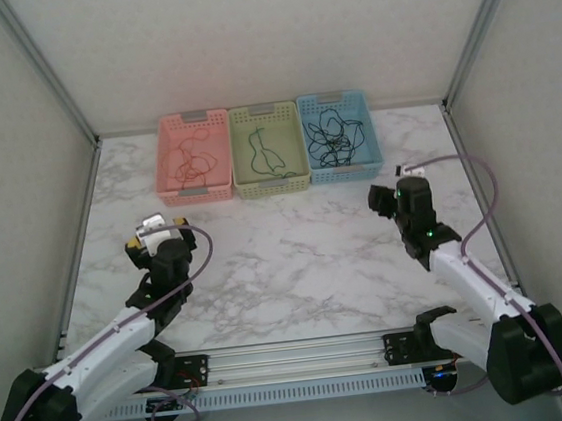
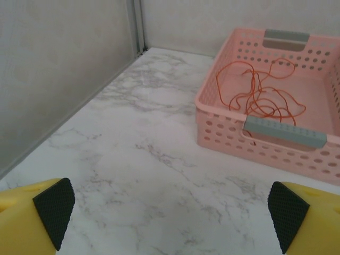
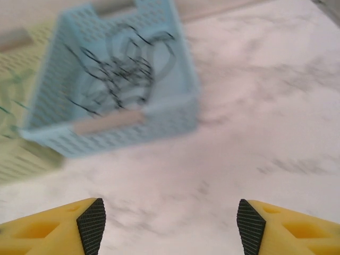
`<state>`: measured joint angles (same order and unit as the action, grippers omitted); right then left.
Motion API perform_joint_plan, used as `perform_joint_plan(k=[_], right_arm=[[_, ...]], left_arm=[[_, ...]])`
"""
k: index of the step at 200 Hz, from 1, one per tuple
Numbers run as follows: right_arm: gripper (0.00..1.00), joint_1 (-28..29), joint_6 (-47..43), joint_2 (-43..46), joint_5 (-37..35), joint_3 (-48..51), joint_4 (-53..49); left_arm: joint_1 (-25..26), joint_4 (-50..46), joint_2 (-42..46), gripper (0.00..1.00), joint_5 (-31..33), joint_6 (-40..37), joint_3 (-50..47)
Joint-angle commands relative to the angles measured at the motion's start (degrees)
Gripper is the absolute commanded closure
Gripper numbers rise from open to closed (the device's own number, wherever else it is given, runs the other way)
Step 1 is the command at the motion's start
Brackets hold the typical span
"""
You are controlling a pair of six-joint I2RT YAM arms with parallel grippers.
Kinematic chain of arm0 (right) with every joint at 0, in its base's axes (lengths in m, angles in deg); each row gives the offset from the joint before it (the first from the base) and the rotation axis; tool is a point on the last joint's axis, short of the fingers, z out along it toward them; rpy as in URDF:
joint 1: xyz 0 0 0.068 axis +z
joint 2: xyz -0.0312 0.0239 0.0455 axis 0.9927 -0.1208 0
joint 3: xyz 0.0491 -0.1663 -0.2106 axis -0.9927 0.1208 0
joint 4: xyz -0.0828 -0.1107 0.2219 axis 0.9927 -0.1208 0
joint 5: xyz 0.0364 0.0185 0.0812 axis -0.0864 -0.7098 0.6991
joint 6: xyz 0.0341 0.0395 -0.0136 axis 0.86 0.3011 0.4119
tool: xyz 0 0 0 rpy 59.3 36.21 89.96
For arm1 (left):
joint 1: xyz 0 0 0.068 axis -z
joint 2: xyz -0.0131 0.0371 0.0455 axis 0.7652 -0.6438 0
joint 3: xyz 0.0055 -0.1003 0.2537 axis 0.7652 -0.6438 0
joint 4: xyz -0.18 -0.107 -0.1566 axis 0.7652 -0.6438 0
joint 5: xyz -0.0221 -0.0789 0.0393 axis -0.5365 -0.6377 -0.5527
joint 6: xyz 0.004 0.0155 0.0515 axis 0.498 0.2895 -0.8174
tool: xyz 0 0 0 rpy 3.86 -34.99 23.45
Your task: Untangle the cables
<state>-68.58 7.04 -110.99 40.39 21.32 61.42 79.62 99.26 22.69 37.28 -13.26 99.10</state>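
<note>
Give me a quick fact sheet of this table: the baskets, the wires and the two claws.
pink basket: red-orange cable inside, loose loops
green basket: green cable inside
blue basket: black cable inside, bunched
layout: baskets side by side at the far edge of the table
left gripper: open, empty, over bare table near pink basket
right gripper: open, empty, facing blue basket
</note>
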Motion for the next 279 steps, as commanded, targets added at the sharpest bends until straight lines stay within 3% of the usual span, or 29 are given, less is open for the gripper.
perform_joint_plan(k=[1,31,51,68,89,111,124,133,140,148,158,175,176,179,183,279], right_arm=[[0.3,-0.4,-5.4,3.5,-11.0,5.0,10.2],[0.31,-1.5,-7.4,-2.8,-20.1,9.2,15.0],[0.31,-2.2,-7.2,-7.7,-22.0,13.1,25.4],[0.31,-2.9,-7.9,-10.4,-20.0,14.8,34.4],[0.32,-3.7,-10.3,-17.0,-18.8,13.4,42.3],[0.34,-5.6,-12.7,-25.5,-15.5,13.4,53.2],[0.4,-5.6,-13.5,-24.9,-10.7,11.8,48.1],[0.42,-5.5,-15.6,-26.8,-7.3,12.6,52.1],[0.44,-5.6,-15.8,-28.2,-4.4,12.4,51.8],[0.41,-5.5,-17.1,-33.2,-6.5,11.6,58.4],[0.41,-7.1,-14.1,-29.6,-3.7,9.1,46.1],[0.37,-8.5,-13.1,-30.2,-2.5,8.8,46.6],[0.33,-8.5,-13.1,-30.2,-2.5,8.8,46.8],[0.09,-8.5,-13.4,-30.5,-2.7,9.0,47.7],[0.02,-8.6,-13.5,-30.6,-2.7,9.0,48.1],[0.01,-8.5,-13.5,-30.4,-2.6,9.0,47.7]], left_arm=[[-3.9,9.5,-3.0,0.05,-1.2,-5.2,1.0],[-10.7,12.1,-8.6,0.03,-5.0,-5.7,0.7],[-14.8,16.8,-13.4,0.04,-13.5,-5.2,-1.3],[-16.2,18.1,-17.4,0.04,-16.0,-5.5,-0.3],[-18.2,26.4,-22.9,0.03,-20.1,-6.6,0.2],[-19.0,25.3,-28.7,0.04,-24.2,-10.6,4.6],[-19.8,32.9,-34.1,0.03,-26.6,-12.1,4.0],[-20.5,28.3,-33.1,0.03,-28.6,-11.0,5.1],[-21.4,29.8,-33.5,0.02,-30.9,-10.9,4.6],[-21.8,30.0,-33.6,0.01,-32.0,-10.6,4.4],[-22.9,30.0,-34.5,0.0,-33.9,-10.0,4.8],[-27.0,29.7,-36.8,0.0,-40.5,-7.5,5.7],[-26.9,29.0,-36.6,0.0,-40.5,-7.5,5.7],[-26.9,28.5,-36.5,0.0,-40.6,-7.5,5.7],[-26.9,30.9,-37.1,0.0,-40.4,-7.7,5.3],[-26.8,30.3,-36.8,0.0,-40.9,-7.8,5.4]])
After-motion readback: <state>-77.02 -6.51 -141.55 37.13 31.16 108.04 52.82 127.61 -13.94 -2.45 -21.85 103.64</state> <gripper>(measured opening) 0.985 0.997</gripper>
